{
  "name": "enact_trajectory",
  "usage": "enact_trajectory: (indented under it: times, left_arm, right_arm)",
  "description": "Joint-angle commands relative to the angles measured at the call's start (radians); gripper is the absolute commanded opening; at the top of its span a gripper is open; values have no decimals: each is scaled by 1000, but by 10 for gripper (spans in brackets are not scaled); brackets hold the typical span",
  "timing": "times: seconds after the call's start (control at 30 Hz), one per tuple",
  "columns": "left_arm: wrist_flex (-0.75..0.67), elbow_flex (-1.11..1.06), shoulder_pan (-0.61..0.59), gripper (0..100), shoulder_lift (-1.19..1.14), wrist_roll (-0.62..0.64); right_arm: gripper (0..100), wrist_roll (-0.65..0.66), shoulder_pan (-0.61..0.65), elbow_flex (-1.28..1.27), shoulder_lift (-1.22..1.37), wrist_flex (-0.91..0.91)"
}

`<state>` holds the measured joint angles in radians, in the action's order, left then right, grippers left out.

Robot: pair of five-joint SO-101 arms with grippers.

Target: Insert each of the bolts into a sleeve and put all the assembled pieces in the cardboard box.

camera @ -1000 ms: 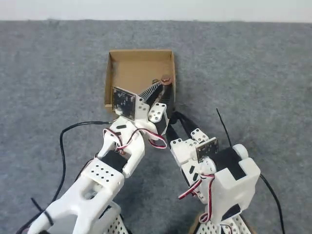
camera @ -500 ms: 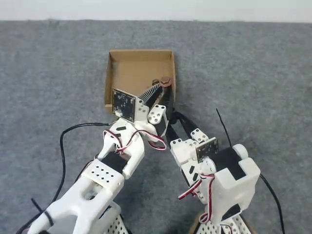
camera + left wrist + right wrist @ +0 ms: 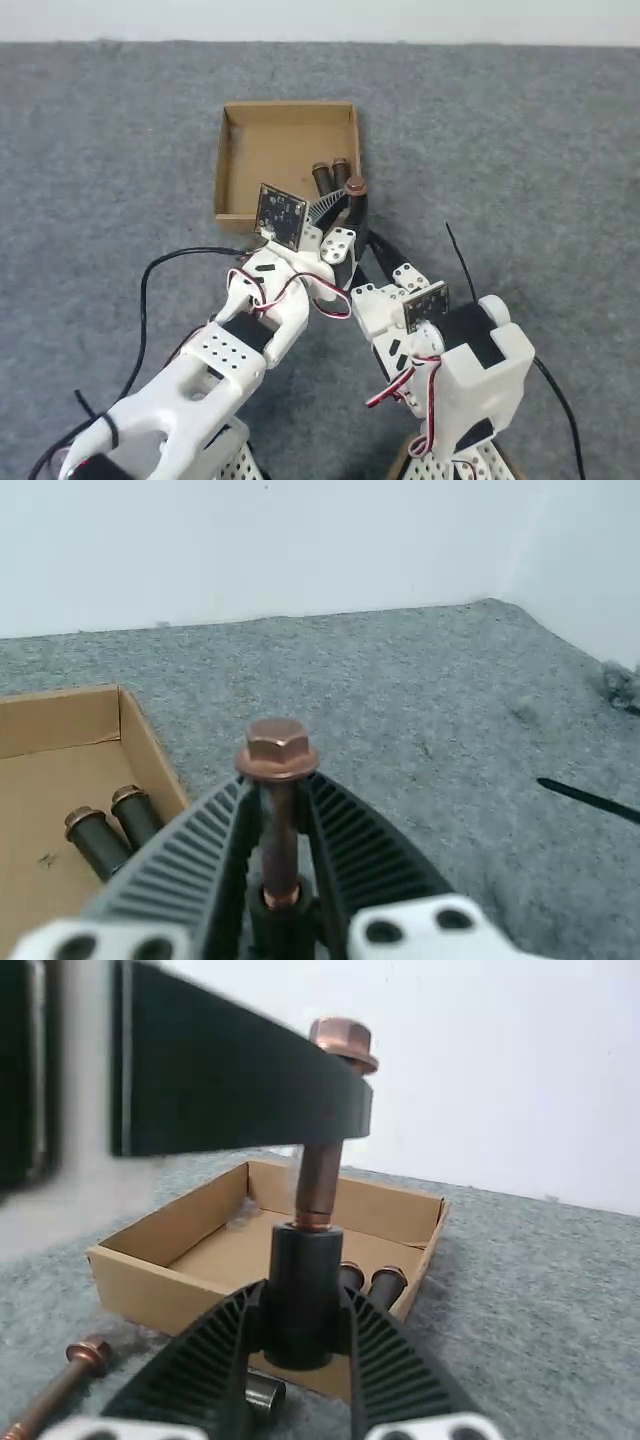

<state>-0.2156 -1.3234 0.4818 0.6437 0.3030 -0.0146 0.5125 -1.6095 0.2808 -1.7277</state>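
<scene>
Both beside box | left gripper grips bolt | right gripper grips sleeve

Left arm stretched forward, left gripper clamped on bolt shank. Right arm folded back, right gripper closed round sleeve, just below left gripper.

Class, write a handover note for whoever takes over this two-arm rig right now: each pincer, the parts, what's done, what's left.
Left pincer shut on a bolt, held upright by the cardboard box.
Right pincer shut on a sleeve; the bolt's tip is in it, shank mostly out.
Done: two assembled pieces lie in the box.
Left: seat this bolt, box it; then join the loose bolt and loose sleeve on the carpet by the box.
</scene>
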Motion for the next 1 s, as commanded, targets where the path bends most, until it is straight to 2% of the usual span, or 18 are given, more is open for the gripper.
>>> enact_trajectory:
  times: [0.0,0.47,0.97]
  left_arm:
    - [-37,51,2,11,11,-12]
    - [-34,-71,-5,11,118,-12]
    - [-34,-166,-35,11,120,-12]
  right_arm:
    - [6,8,8,-21,-18,-30]
    - [6,9,4,-23,-18,-30]
    - [6,12,-21,-21,-18,-30]
